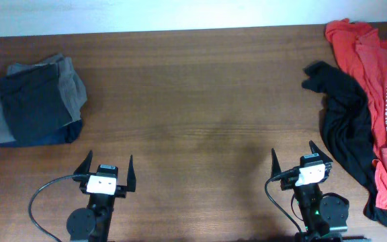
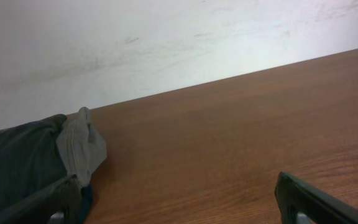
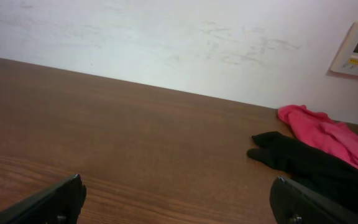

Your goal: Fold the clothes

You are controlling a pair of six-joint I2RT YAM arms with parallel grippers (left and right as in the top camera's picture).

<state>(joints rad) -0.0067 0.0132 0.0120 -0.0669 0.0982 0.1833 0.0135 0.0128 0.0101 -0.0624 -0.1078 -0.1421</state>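
While both arms wait at the near edge of the table [image 1: 200, 87], the left gripper [image 1: 110, 161] and right gripper [image 1: 293, 151] have their jaws spread wide, holding nothing. Far right, the orange-red T-shirt [image 1: 381, 74] lies crumpled, the black shirt [image 1: 347, 121] bunched against it. A folded pile [image 1: 32, 101] sits left.

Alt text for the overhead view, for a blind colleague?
The left gripper and right gripper sit open and empty at the table's near edge. A crumpled orange-red T-shirt and black shirt lie far right; a folded stack lies far left.
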